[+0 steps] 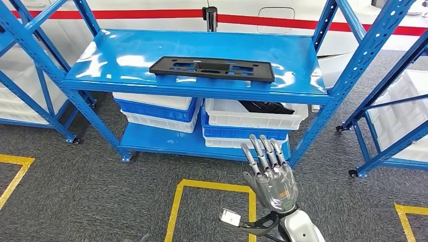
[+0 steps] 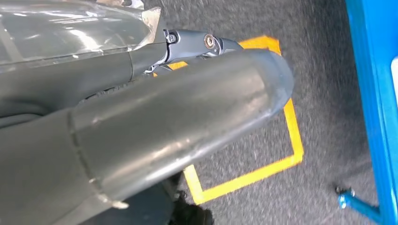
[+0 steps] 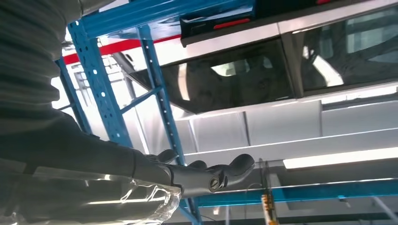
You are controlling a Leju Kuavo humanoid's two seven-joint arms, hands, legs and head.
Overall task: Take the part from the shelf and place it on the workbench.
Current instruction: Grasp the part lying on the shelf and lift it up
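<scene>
I am looking at the black plastic panel [image 1: 212, 68], which is lying flat on the blue shelf [image 1: 116, 60], above the stacked white and blue bins [image 1: 159, 112]. My right hand [image 1: 270, 176] is hovering below the shelf's front edge, fingers apart, holding nothing. The left hand [image 2: 141, 136] is showing too little of itself to tell its state. The panel looks stiff, light and long; I'd grip its near long edge.

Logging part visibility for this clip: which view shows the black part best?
The head view: the black part lies whole and flat on the top shelf, beyond the empty right hand. Neither wrist view helps: left looks at floor, right at shelf posts.
</scene>
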